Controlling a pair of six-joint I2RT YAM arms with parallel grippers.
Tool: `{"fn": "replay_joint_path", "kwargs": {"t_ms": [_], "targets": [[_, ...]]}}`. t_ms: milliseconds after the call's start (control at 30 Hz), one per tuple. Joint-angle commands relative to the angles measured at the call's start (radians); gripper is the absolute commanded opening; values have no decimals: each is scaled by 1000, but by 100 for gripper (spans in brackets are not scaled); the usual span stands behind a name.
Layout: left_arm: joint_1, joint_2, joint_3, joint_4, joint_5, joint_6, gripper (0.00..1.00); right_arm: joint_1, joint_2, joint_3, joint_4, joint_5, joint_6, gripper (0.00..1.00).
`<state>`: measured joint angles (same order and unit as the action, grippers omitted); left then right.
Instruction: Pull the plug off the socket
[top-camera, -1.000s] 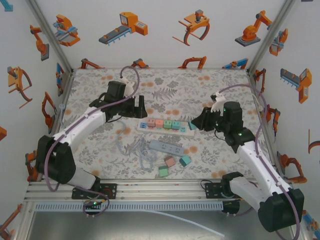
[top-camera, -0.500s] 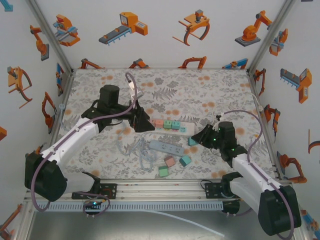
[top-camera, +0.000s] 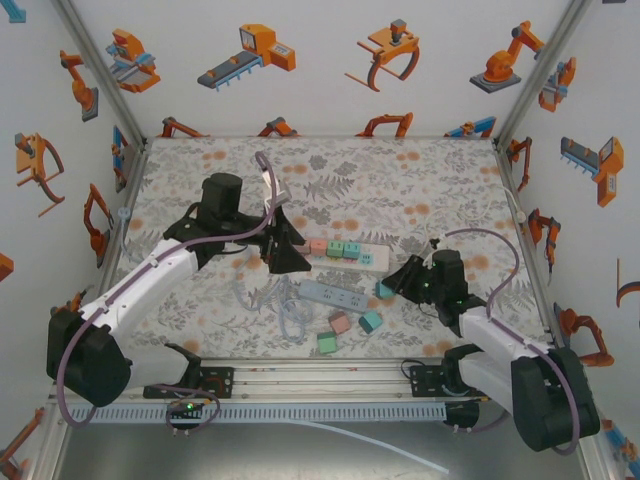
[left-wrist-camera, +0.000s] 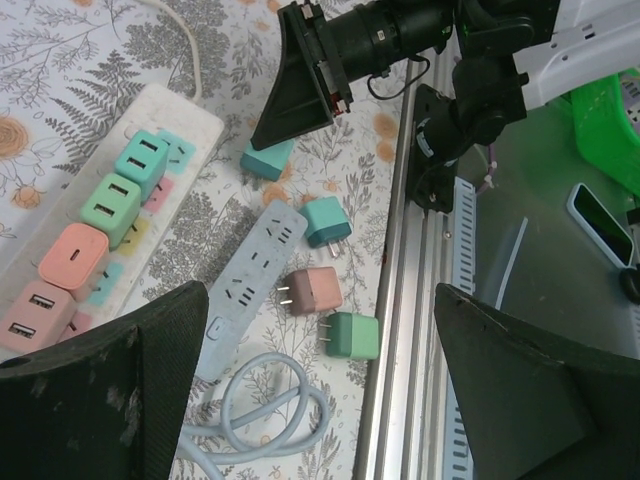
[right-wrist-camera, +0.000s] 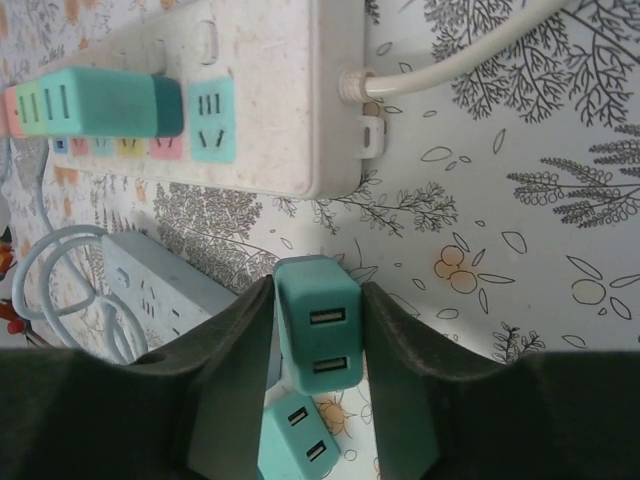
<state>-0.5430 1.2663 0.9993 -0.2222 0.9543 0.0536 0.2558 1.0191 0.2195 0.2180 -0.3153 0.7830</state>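
Teal plug (right-wrist-camera: 318, 335) is sitting clamped between your right jaws, already clear of the white socket strip (right-wrist-camera: 280, 100) beyond them. Your left jaws are gaping wide above four seated plugs (left-wrist-camera: 110, 205).

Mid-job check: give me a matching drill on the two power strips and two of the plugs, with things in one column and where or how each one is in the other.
Things
1. white power strip
2. blue-grey power strip
3. teal plug
4. green plug

States
A. lying loose on the table beside the near rail
B. between the fingers of the right gripper
C. several plugs seated in it
D. no plug in any socket that shows

Pairs: 1-C, 2-D, 3-B, 4-A
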Motion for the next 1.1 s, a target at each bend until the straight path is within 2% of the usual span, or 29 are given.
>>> {"fn": "replay_joint_path", "kwargs": {"t_ms": [0, 267, 467, 633, 867, 1067], "targets": [[-7, -16, 5, -27, -8, 41, 87, -4, 0, -4, -24, 42, -14, 45], [-7, -14, 2, -27, -38, 41, 89, -3, -77, 29, -167, 110, -56, 57], [-10, -20, -2, -24, -46, 40, 91, -4, -186, 83, -262, 147, -81, 60], [-10, -31, -6, -13, -49, 37, 92, -2, -274, 158, -275, 142, -149, 61], [-11, -48, -17, 4, -64, 34, 94, 0, -346, 218, -124, 36, -402, 60], [-11, -62, -26, 13, -101, 29, 95, 8, -319, 290, -68, -192, -833, 58]]}}
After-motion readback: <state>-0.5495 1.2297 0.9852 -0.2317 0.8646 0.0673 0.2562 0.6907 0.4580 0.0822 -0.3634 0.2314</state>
